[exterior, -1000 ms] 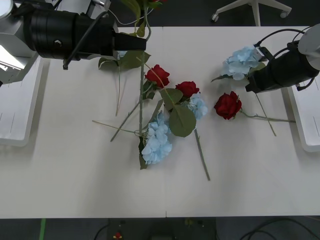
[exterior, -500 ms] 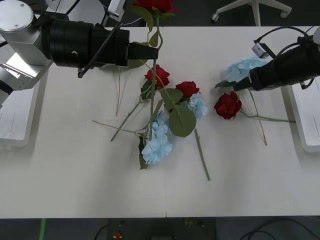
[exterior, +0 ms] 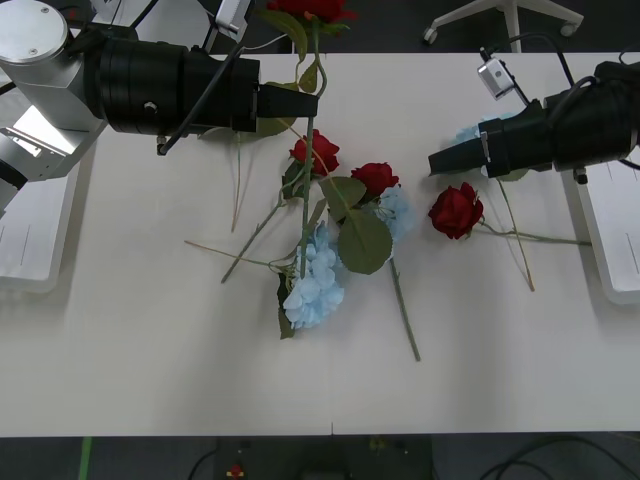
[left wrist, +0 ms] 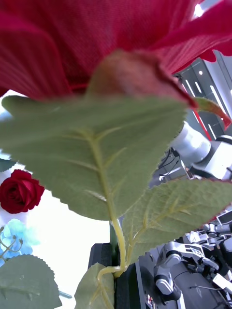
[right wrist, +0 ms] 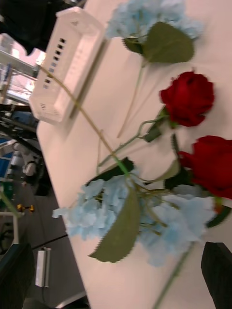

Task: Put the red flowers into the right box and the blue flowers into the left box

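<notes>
1. Step in hand, as I read it: sorting is under way with both boxes apparently bare. The left box [exterior: 30, 235] sits at the left edge of the surface [exterior: 150, 350], the right box [exterior: 612, 240] at the right edge.
2. The left gripper [exterior: 300, 102] is near the middle, toward the far edge, jaws clenched on the stem of a held red flower [exterior: 310, 8]. Its bloom is up past the far edge and its stem hangs down over the middle pile. In the left wrist view the stem runs straight down between the dark jaws.
3. That flower belongs in the right box, well apart from the left gripper, so my next move needs a long carry to the right or a hand-over, lifting first so the stem clears the pile.
4. The right gripper [exterior: 442, 160] hovers at the far right with a blue flower [exterior: 470, 132] touching or just behind it. The jaws look released in the right wrist view, though I can't be sure.
5. That blue flower belongs in the left box, across the surface.
6. A lone red flower [exterior: 456, 210] lies just near of the right gripper, close to the right box.
7. The middle pile [exterior: 340, 230] is tangled, so I'd pull slowly.
</notes>
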`<state>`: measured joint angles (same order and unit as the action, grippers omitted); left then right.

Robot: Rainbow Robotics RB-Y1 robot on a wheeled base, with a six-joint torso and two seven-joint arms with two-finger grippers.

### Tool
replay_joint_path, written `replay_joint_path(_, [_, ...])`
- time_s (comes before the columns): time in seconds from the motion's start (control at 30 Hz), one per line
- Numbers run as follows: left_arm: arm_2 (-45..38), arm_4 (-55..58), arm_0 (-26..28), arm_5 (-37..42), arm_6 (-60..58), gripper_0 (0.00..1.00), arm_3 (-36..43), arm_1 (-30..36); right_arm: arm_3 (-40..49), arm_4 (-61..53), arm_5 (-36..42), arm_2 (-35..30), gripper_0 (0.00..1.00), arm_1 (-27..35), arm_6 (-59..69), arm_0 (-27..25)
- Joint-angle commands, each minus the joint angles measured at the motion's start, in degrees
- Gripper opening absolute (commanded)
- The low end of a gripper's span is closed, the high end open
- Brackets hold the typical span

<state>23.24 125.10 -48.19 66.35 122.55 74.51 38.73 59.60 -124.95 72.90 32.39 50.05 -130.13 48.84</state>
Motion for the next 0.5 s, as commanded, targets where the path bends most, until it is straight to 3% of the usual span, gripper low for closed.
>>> replay_joint_path(0.03, [0.32,0.93,0.29,-0.52,4.19,0.0,1.78,-0.58,8.25,-5.22,-1.71,-1.02,1.0,3.56,0.14,-6.74])
replay_joint_path(0.5, [0.32,0.93,0.29,-0.52,4.19,0.0,1.78,-0.58,28.2,-13.04,-10.15,-4.88,1.0,2.33,-0.39,-24.58])
